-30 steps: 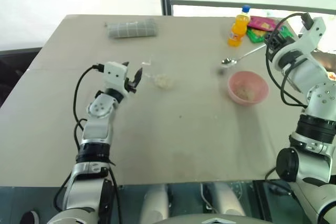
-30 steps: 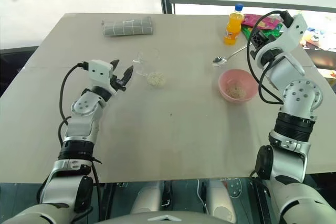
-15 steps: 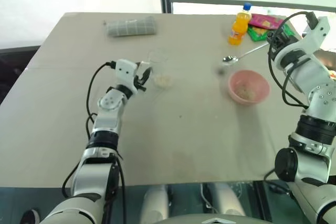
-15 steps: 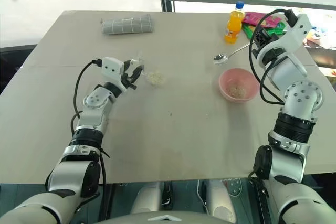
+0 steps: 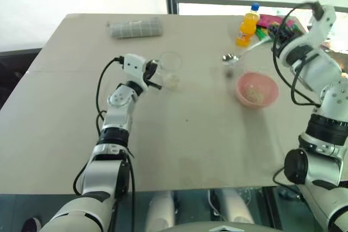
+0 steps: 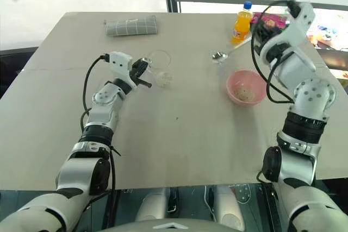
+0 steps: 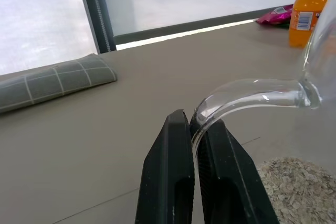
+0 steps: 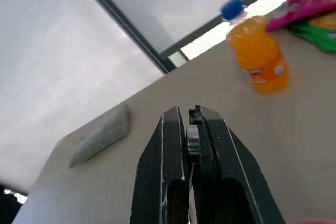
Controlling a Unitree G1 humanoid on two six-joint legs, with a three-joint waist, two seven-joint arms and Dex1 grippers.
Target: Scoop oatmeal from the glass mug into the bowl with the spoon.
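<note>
Left gripper [image 7: 191, 124] is pinched on the glass mug's [image 5: 171, 69] handle, steadying it mid-table with oatmeal [image 7: 302, 184] inside. Right gripper [image 8: 192, 129] clamps the spoon [image 6: 227, 54], held above the table near the pink bowl [image 6: 246, 87]. Next: carry the spoon across to the mug and dip in.

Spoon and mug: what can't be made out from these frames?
- spoon: head views, too small to tell whether its head carries any flakes; right wrist view, the right gripper fingers cover all but a sliver of handle.
- glass mug: left wrist view, body cut off by the frame edge.
- oatmeal: head views, level in the mug unreadable through clear glass.
</note>
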